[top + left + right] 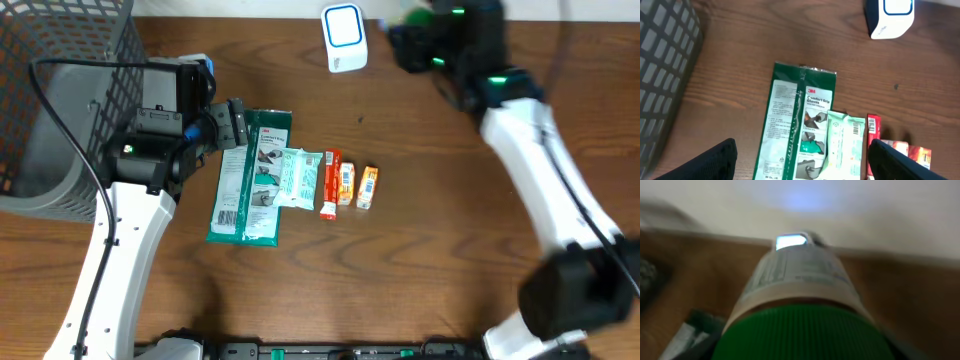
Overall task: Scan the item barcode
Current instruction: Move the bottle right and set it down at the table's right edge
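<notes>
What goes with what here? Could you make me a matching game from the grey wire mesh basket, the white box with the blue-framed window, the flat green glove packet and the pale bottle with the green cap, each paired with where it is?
Things
1. grey wire mesh basket
2. white box with a blue-framed window
3. flat green glove packet
4. pale bottle with a green cap

Places
A. gripped by the right gripper
B. lying flat in the middle of the wooden table, by the open left gripper
C. at the table's left edge
D. standing at the table's far edge

Pairs: 1-C, 2-D, 3-B, 4-A
</notes>
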Action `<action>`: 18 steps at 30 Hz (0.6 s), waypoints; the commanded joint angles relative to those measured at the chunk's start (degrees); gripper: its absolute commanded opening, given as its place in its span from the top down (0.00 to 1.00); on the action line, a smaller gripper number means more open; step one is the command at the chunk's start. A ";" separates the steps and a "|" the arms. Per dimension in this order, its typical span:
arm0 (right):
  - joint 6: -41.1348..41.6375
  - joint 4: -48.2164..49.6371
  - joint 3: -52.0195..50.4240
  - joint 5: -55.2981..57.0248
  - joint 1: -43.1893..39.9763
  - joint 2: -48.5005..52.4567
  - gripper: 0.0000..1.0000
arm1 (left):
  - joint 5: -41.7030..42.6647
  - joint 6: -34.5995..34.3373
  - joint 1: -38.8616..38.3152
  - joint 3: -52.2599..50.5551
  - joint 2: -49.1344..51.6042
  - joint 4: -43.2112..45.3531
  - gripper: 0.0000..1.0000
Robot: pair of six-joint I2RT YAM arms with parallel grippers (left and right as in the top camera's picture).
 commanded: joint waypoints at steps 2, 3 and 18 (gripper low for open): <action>-2.36 -16.17 0.28 4.94 -6.21 -3.78 0.99 | -0.28 -0.35 -0.02 -0.09 0.02 -0.04 0.16; -2.36 -21.29 0.28 6.45 -8.17 -3.87 0.99 | -0.28 -0.35 -0.02 -0.09 0.02 -0.04 0.16; -2.34 -29.27 -9.51 11.80 -29.81 3.43 0.99 | -0.28 -0.35 -0.02 -0.09 0.02 -0.04 0.16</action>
